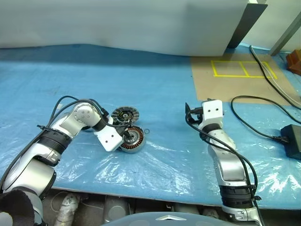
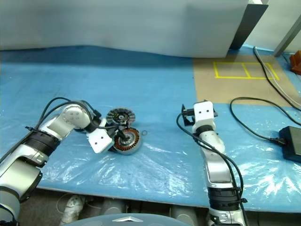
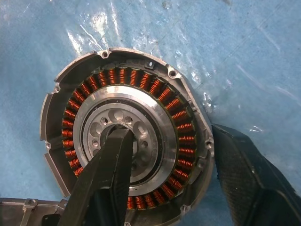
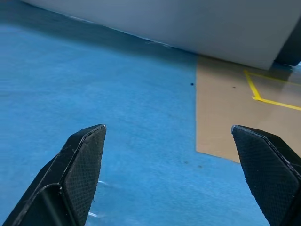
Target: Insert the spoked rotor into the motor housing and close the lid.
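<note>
The motor housing [image 1: 136, 140], a silver-grey cup with copper coils [image 3: 141, 80], sits tipped up on the blue sheet at centre left. My left gripper [image 3: 169, 134] is shut on it. One finger [image 3: 113, 160] reaches to the centre hole and the other finger [image 3: 240, 165] lies outside the rim. The ribbed lid [image 1: 124, 114] lies flat just behind the housing. The spoked rotor is hidden or out of view. My right gripper [image 4: 169, 136] hovers open and level over bare sheet, well to the right of the parts.
A tiny black ring [image 1: 147, 131] lies beside the housing. A brown board with yellow tape [image 1: 235, 77] is at the back right. Black cables [image 1: 263, 129] and a power brick [image 1: 292, 141] lie at the right. The table's front edge [image 1: 141, 193] is near.
</note>
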`<state>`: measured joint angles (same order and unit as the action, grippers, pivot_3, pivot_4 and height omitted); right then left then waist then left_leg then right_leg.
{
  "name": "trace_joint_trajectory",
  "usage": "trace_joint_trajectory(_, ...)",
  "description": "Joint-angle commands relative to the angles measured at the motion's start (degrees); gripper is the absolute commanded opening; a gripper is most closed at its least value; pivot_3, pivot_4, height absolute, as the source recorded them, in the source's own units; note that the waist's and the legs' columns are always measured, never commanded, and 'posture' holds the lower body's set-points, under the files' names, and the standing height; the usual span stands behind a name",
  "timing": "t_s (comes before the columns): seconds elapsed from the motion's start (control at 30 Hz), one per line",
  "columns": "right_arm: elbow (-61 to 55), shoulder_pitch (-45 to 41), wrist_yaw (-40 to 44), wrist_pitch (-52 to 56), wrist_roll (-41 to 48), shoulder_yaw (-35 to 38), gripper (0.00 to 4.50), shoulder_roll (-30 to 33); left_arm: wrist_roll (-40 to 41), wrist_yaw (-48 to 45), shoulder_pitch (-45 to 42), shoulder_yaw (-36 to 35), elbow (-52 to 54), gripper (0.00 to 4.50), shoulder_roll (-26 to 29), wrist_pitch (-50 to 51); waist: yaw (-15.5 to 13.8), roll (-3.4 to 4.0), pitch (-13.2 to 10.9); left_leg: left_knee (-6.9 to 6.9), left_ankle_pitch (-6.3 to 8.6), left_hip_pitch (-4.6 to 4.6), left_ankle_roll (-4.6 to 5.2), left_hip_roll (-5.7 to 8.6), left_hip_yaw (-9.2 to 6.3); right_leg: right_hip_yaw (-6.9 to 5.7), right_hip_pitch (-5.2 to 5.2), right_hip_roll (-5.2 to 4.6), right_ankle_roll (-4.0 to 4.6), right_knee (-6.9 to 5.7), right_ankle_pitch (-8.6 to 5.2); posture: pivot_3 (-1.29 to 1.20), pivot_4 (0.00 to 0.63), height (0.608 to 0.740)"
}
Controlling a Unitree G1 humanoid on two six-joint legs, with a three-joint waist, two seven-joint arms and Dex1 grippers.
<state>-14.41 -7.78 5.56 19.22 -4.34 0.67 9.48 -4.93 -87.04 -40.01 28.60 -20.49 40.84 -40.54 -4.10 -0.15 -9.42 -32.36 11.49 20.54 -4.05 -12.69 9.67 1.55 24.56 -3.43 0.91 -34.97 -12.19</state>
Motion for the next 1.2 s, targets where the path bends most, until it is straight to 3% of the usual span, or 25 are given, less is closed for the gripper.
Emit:
trace_joint_trajectory(0.03, -2.5, 0.2, 0.2, -0.4, 0.1, -0.2, 4.5, 0.1, -0.6, 0.3, 1.2, 1.0, 2.3, 2.23, 0.5, -0.5, 0.0, 0.0, 0.0, -0.01, 0.0, 0.0, 0.0, 0.0, 0.03, 0.02, 0.0, 0.0, 0.0, 0.01, 0.0, 0.0, 0.15, 0.74)
trace_joint_trajectory(0.3, -1.0, -0.6, -0.1, -0.5, -0.2, -0.2, 4.5, 0.3, 2.6, -4.2, 1.3, 2.2, 2.6, 2.23, 2.3, -2.1, 0.2, 0.0, 0.0, 0.05, 0.0, -0.04, 0.0, -0.02, 0.05, 0.04, 0.03, 0.06, 0.01, 0.0, 0.0, 0.0, 0.15, 0.74)
trace_joint_trajectory(0.6, 0.9, -0.8, -0.5, -1.2, -0.2, -0.7, 4.5, -0.3, -0.9, -3.4, 1.7, 1.9, 5.6, 2.23, 6.5, -4.3, 0.2, 0.0, 0.0, 0.06, 0.0, -0.05, 0.0, -0.06, 0.06, 0.03, 0.06, 0.09, 0.06, -0.06, -0.03, 0.0, 0.15, 0.74)
trace_joint_trajectory(0.87, 1.4, -0.7, -1.0, -1.5, -0.8, -1.6, 4.5, -0.9, -1.0, 0.8, 2.4, 0.8, 4.5, 2.23, 4.5, -0.2, 0.1, 0.0, 0.0, -0.06, 0.0, -0.26, 0.0, -0.04, 0.15, 0.13, 0.05, 0.06, 0.21, -0.38, -0.14, 0.0, 0.15, 0.74)
trace_joint_trajectory(1.1, 1.8, -0.9, -0.9, -1.6, -0.8, -1.5, 4.5, -0.4, -3.0, 5.2, 2.1, 0.5, 3.3, 4.41, 2.7, -2.9, 0.1, 0.0, 0.0, -0.21, 0.0, -0.31, 0.0, -0.02, 0.15, 0.16, 0.05, 0.02, 0.43, -0.55, -0.28, 0.0, 0.15, 0.74)
trace_joint_trajectory(1.2, 2.2, -0.7, -0.8, -1.8, -0.8, -1.6, 4.5, -0.3, -2.0, 6.9, 2.1, -0.6, 5.7, 4.41, 2.7, -2.3, 0.1, 0.0, 0.0, -0.2, 0.0, -0.31, 0.0, -0.03, 0.16, 0.15, 0.05, 0.03, 0.46, -0.55, -0.3, 0.0, 0.15, 0.74)
